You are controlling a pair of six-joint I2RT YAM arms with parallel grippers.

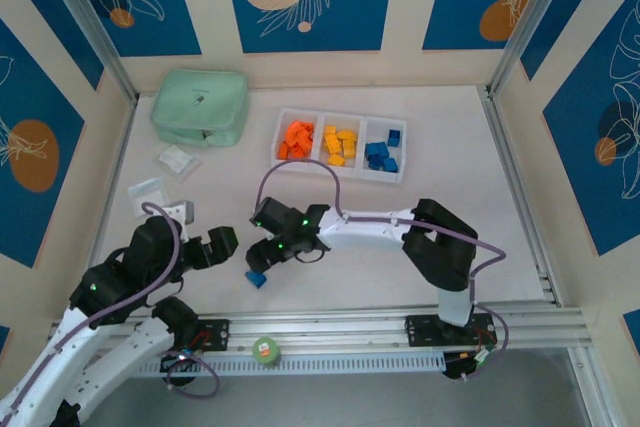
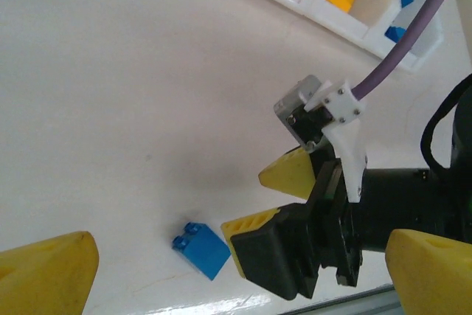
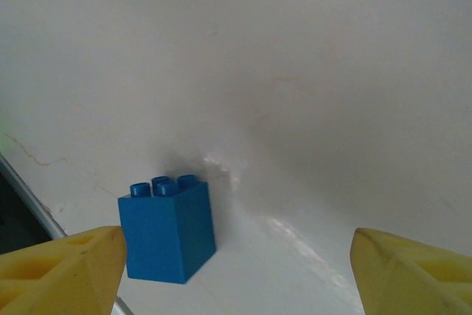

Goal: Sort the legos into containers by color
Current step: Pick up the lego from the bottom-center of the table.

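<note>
One blue lego (image 1: pixel 257 278) (image 3: pixel 168 230) (image 2: pixel 200 248) stands alone on the white table near the front edge. My right gripper (image 1: pixel 266 259) (image 3: pixel 236 278) hovers just over it, open; the brick sits close to the left yellow fingertip (image 3: pixel 63 271), not touching it. My left gripper (image 1: pixel 224 243) (image 2: pixel 236 278) is open beside it, empty, looking at the right gripper (image 2: pixel 269 204) and the brick. The white three-compartment tray (image 1: pixel 341 118) (image 2: pixel 346 23) at the back holds orange legos (image 1: pixel 296 139), yellow legos (image 1: pixel 341 145) and blue legos (image 1: pixel 382 153), one colour per compartment.
A mint green zip pouch (image 1: pixel 200 105) lies at the back left. Small clear bags (image 1: pixel 176 159) (image 1: pixel 148 190) lie on the left side. A green tape roll (image 1: pixel 265 350) rests on the metal rail (image 1: pixel 520 327) along the near edge.
</note>
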